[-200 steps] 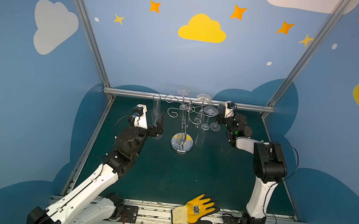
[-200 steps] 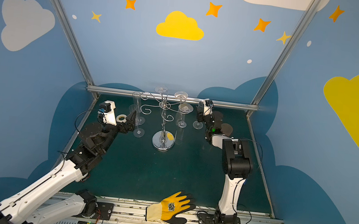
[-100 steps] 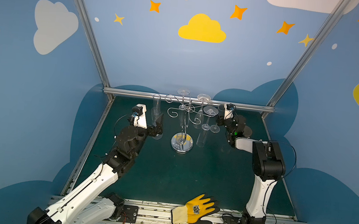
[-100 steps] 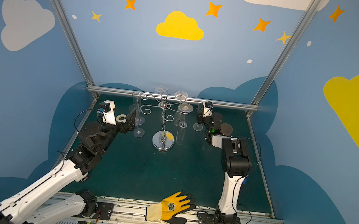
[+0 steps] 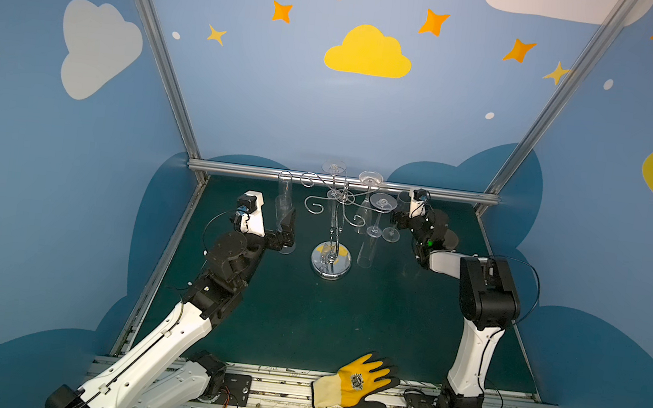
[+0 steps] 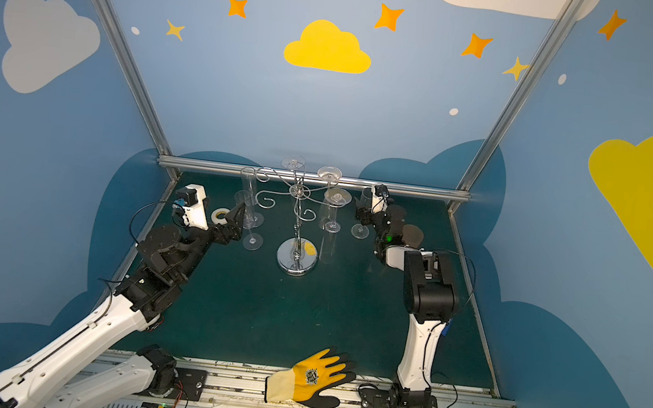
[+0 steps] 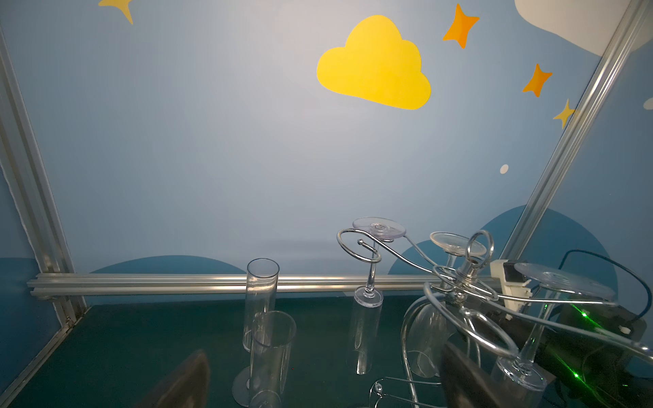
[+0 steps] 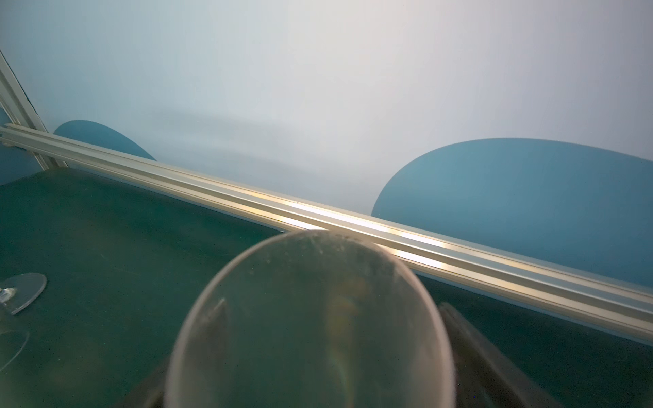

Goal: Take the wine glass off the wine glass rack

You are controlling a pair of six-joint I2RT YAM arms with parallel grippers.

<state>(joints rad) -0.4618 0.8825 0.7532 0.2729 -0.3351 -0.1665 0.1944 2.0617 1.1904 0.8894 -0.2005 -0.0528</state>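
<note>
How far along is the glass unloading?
Done: two standing glasses sit on the mat left of the wine glass rack. In hand: the right gripper brackets another glass upright on the mat; gripped or released, unclear. The left gripper is open beside the left pair. Left: three hanging glasses, foot-up on the rack.

- The right arm (image 5: 488, 292) has edged its elbow a touch toward the middle, as we see in both top views.
- The left arm (image 5: 231, 253) has drawn its wrist a shade toward the left wall.
- The right gripper (image 8: 335, 332) brackets the glass (image 8: 307, 275), one finger on either side of the bowl; whether that hold has slackened since a second ago, we cannot make out.
</note>
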